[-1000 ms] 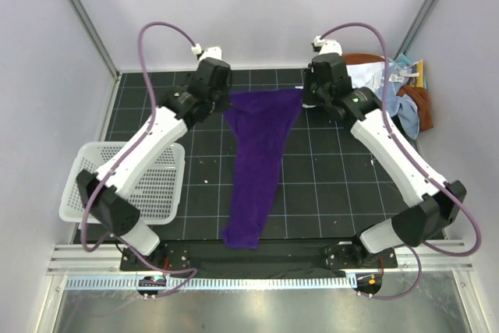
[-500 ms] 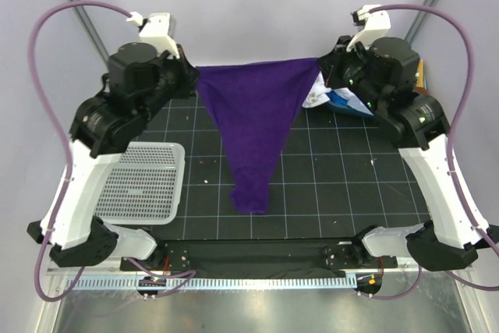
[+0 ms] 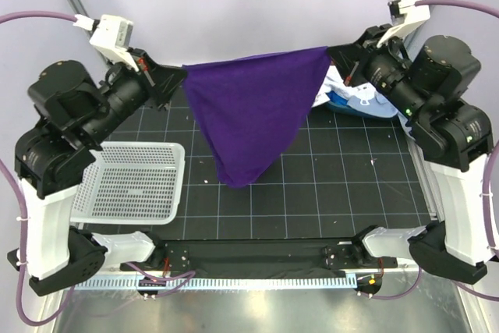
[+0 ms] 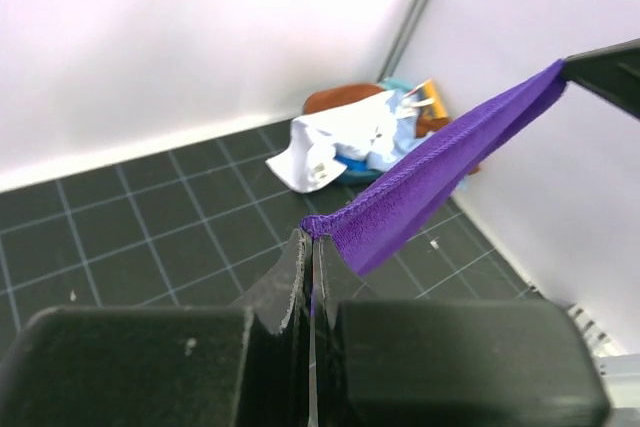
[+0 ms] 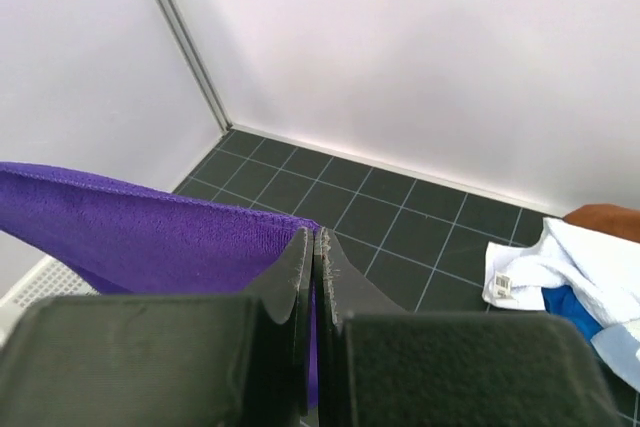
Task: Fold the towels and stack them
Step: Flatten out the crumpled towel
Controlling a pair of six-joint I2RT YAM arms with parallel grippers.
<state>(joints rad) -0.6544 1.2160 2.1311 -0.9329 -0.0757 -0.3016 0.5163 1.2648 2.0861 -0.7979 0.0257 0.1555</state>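
**Purple towel now up and stretched between both tools**

The dark purple towel [image 3: 253, 111] hangs in the air to the right of the white basket [image 3: 132, 185], well above it. A second ago it trailed down the counter [image 3: 343, 185] as a narrow strip, its tail reaching past the basket's near edge. Since then your arms have risen and spread apart, so the top hem is pulled taut and the cloth has widened into a hanging triangle. Its lower tip has drawn up level with the basket's middle. Whether that tip brushes the counter, I cannot tell.

The left tool [image 3: 178, 76] is clenched on one top corner, and the right tool [image 3: 331, 54] is clenched on the other. Both wrist views show the hem pinched between closed fingers.

For you, this looks like the spread before a lay-down. The lower corners appear bunched together, so expect to shake or drag it flat. The other towels [image 3: 355, 95] sit heaped far to the basket's right, unfolded; nothing is stacked yet.
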